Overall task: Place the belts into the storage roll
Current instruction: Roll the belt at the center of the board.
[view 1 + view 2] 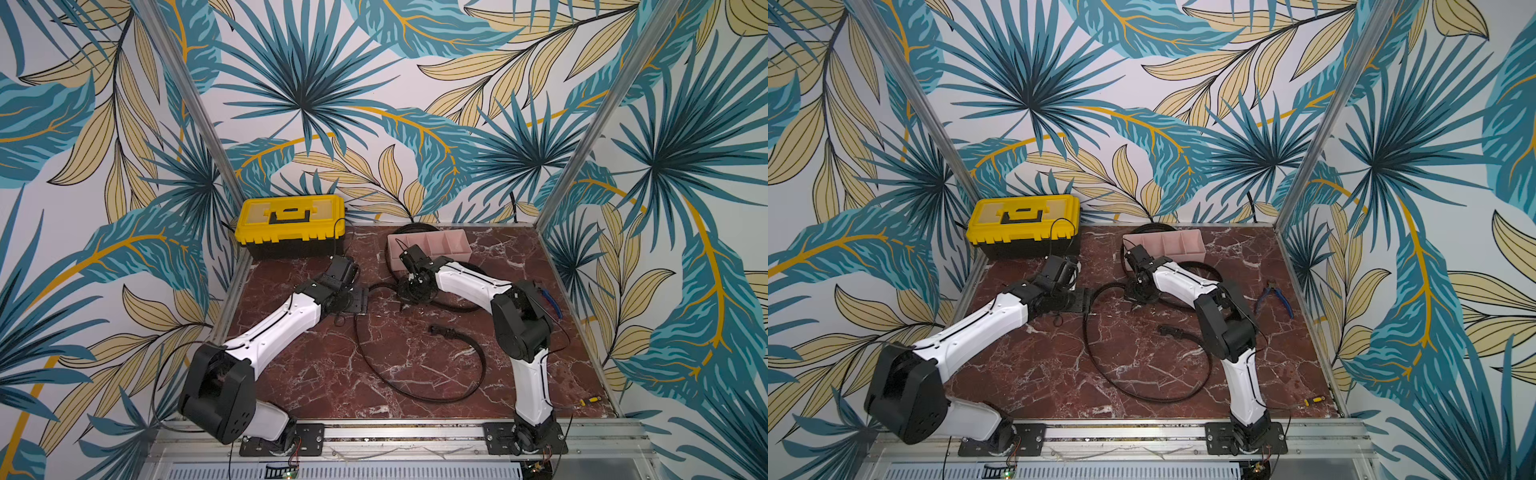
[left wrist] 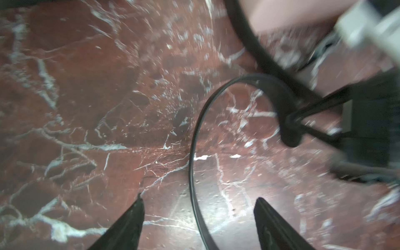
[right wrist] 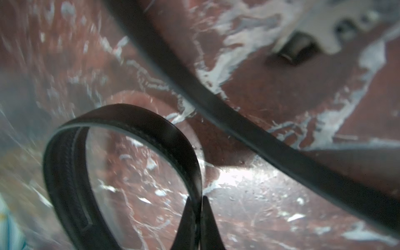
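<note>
The looped belt [image 3: 65,173] sprawled across the middle of the table [image 1: 299,374], its strap pinched in the closed right gripper [image 3: 197,198]. The left gripper [image 2: 198,199] stood wide astride it. The second belt [image 1: 413,227] curled round the storage roll [image 1: 457,255] at the far edge, with the right arm [image 1: 465,282] crossing in front. A yellow toolbox [image 1: 291,224] sat far left.

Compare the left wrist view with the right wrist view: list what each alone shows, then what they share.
Left wrist only: the open left hand, the belt running between its fingers, and a pink corner of the storage roll.
Right wrist only: the stitched inner face of the belt's loop, close up at the pinch.
Both: the right hand shut on that loop, a second black strap crossing behind it, and the marble table.
</note>
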### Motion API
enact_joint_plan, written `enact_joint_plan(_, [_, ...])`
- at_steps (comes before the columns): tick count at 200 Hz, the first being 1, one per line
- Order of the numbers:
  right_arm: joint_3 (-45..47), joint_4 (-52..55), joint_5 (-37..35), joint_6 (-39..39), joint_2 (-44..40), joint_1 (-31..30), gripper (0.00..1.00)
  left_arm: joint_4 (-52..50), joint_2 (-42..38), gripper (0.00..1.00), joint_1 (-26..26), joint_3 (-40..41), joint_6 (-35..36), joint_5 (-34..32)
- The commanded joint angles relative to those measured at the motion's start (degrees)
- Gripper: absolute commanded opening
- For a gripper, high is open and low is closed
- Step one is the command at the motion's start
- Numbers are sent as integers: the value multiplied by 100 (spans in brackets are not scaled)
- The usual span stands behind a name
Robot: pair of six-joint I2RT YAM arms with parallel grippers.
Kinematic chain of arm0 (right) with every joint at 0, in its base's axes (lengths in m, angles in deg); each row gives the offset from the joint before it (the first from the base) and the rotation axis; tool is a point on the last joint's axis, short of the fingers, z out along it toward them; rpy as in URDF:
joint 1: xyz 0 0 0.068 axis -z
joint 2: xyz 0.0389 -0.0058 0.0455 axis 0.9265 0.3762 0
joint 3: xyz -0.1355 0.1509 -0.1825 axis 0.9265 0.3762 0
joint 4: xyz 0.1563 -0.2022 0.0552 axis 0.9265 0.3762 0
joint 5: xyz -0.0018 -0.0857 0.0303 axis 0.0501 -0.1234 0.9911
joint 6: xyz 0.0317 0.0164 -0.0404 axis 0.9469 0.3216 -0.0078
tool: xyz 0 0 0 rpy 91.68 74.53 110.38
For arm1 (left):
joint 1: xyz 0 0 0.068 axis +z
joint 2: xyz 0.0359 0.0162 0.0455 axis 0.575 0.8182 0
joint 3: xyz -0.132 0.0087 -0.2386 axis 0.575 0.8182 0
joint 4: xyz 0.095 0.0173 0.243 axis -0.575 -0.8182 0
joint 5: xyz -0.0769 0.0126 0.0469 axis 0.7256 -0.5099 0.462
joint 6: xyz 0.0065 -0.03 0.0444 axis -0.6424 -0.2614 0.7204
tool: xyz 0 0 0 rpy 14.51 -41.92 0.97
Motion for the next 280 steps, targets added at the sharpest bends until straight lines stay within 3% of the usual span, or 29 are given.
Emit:
enact_joint_plan(1, [-274,140,64,1884,117,-94,0,511,-352,74,-67,244,-566,640])
enact_joint_plan(15, [-594,724,128,2371,305,-156,0,1101,-505,73,-240,541,180,1251])
enact_joint_plan(31, [-909,1437,-7,2792,402,-244,0,1747,-657,72,-327,1029,906,1386])
enact_joint_plan(60, [-698,1632,44,3368,199,-307,0,4328,-646,68,-336,2517,1910,1861])
enact_joint_plan(108, [-680,2102,86,3800,-54,-318,0,5802,301,60,-362,2708,2572,2904])
enact_joint_plan(139, [-555,2060,79,3920,-203,-317,0,5865,580,47,-371,2579,2783,3147])
enact_joint_plan(195, [-697,2103,159,4040,-307,-298,0,5909,826,46,-406,2383,2921,3198])
enact_joint_plan(280, [-792,2034,332,4203,-256,-304,0,5962,1344,35,-441,2158,3091,3219])
